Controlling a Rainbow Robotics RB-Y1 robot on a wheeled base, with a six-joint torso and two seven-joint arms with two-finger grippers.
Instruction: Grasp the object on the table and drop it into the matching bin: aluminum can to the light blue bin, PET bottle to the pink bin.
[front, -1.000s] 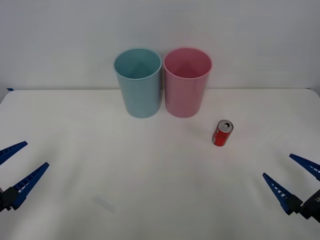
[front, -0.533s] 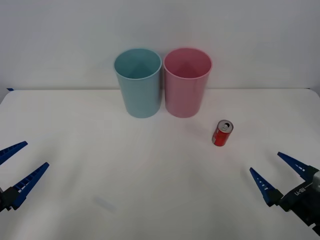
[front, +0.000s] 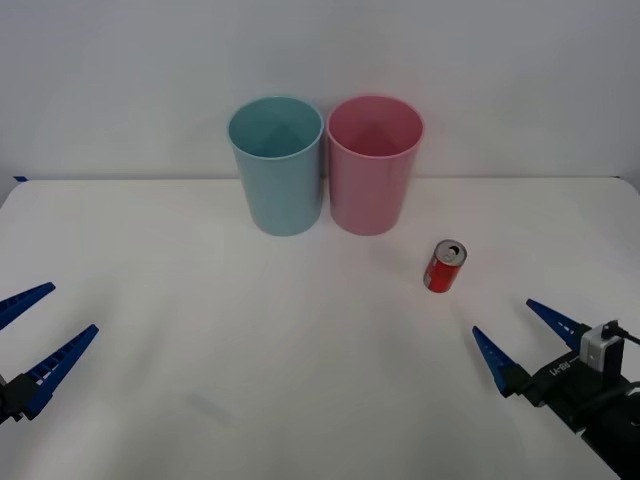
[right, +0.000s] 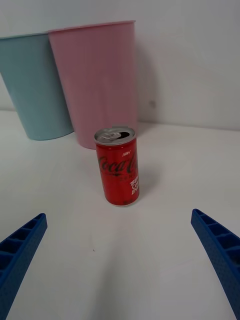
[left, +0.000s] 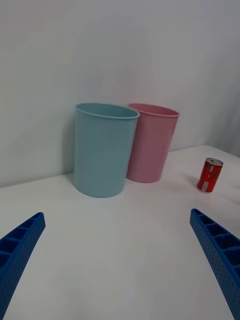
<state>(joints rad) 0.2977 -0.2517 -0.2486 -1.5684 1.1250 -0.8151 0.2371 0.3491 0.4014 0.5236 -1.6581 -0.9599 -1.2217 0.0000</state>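
Aluminum can (front: 445, 266) upright on the table (front: 300, 350), ahead of the right gripper (front: 515, 335), whose jaws stand wide apart and empty. Left gripper (front: 30, 335) parked, likewise spread. Risk: an off-centre approach could topple the can; the pink bin (front: 373, 165), not the light blue bin (front: 277, 165), stands nearer.

1. My left gripper (front: 28, 335) ran off the front view's edge, so its wrist was cut away.
2. The light blue bin (right: 35, 85) was clipped at my right wrist view's edge.
3. The pink bin (right: 95, 82) hid part of it.
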